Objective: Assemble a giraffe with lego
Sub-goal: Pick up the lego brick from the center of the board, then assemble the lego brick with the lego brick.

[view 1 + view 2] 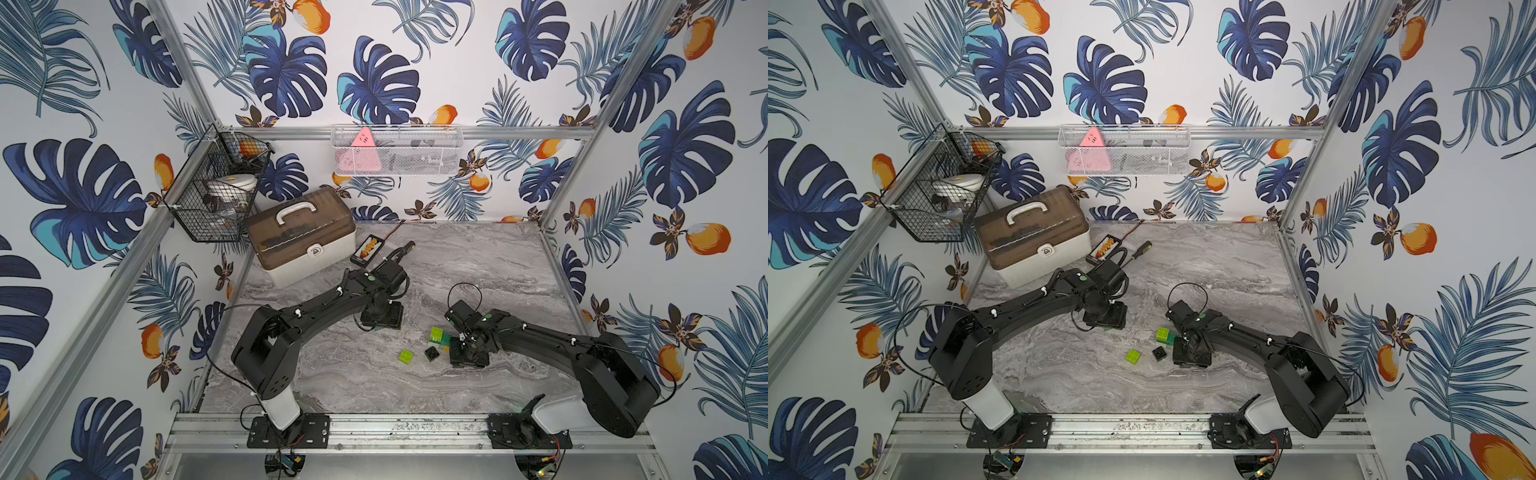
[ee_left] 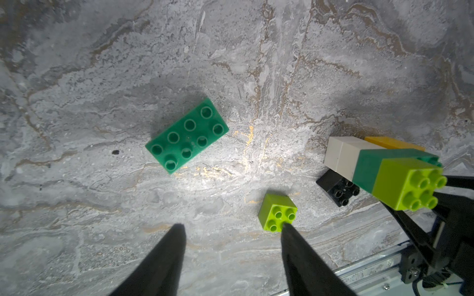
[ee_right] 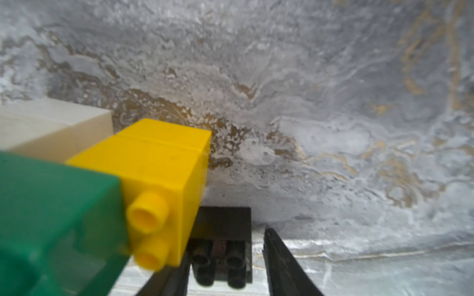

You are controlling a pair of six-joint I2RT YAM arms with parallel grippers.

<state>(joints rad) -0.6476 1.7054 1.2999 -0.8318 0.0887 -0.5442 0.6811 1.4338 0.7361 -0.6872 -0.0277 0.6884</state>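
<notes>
The giraffe [image 2: 369, 166] stands on the table [image 2: 230, 64] just beside the right gripper [image 3: 223, 246], whose jaws straddle a black brick [image 3: 223, 223] with a gap on one side. An off-centre squeeze could twist that brick or shove the giraffe. The left gripper [image 2: 232, 226] hangs empty, jaws apart, and the giraffe's yellow brick [image 3: 164, 159] hides the right gripper's other finger.

The half-built giraffe [image 2: 369, 166] stands upright on the counter [image 2: 102, 77]: white, yellow, dark green, then lime. Loose nearby, studs up, are a long green brick [image 2: 187, 135], a lime brick [image 2: 278, 212] and a black brick [image 2: 338, 188]. A second black brick [image 3: 223, 243] sits beside the yellow end.
</notes>
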